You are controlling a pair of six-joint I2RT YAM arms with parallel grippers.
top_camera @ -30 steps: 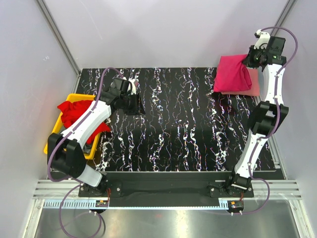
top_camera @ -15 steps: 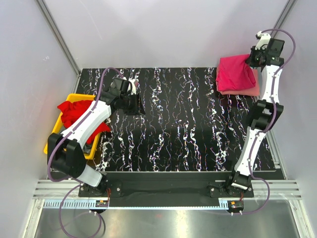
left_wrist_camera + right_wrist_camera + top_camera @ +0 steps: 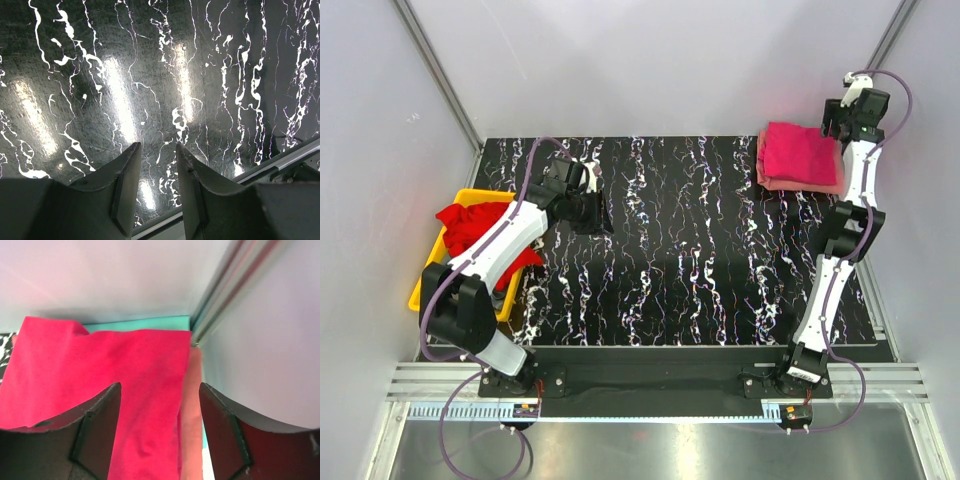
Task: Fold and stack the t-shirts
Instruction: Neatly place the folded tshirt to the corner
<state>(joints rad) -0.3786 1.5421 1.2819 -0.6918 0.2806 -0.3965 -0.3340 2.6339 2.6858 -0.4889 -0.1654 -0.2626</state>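
Note:
A folded magenta t-shirt lies flat on a folded salmon pink t-shirt in the table's back right corner. My right gripper hovers over the stack's far right edge. In the right wrist view its jaws are wide open and empty, with the magenta t-shirt and the salmon edge below them. A crumpled red t-shirt sits in the yellow bin. My left gripper stands open over bare table, with nothing between its fingers.
The black marbled table runs between the two arms. The yellow bin stands at its left edge, beside the left arm. Grey enclosure walls and a metal corner post stand close behind the right gripper.
My right gripper has opened and let go of the magenta t-shirt, which has settled flat on the salmon one. The right arm has drawn back toward the corner. The left arm barely moved.

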